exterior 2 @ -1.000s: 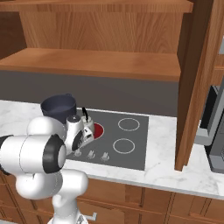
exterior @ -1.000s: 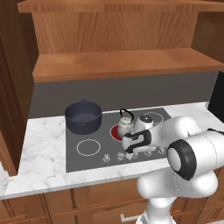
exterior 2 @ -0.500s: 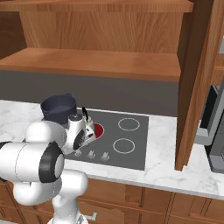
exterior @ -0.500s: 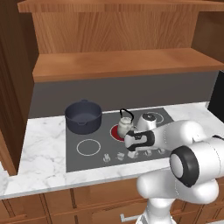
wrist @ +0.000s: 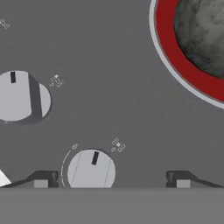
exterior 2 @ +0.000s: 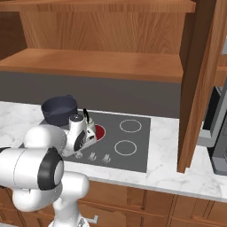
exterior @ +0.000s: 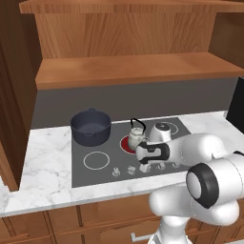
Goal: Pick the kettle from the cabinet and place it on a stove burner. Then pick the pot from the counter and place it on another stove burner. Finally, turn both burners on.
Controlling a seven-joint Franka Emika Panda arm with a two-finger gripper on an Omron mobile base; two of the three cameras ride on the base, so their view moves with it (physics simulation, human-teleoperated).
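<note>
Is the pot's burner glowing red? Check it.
No: the pot sits on a dark rear burner, while the red glow lies under the kettle.

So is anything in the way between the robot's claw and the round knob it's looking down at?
No. In the hand view the gripper sits open right over the knob, its tips on either side, with bare cooktop around it.

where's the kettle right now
The kettle sits on the glowing red burner near the middle of the cooktop in the left base view, right of the pot, behind the gripper.
</note>
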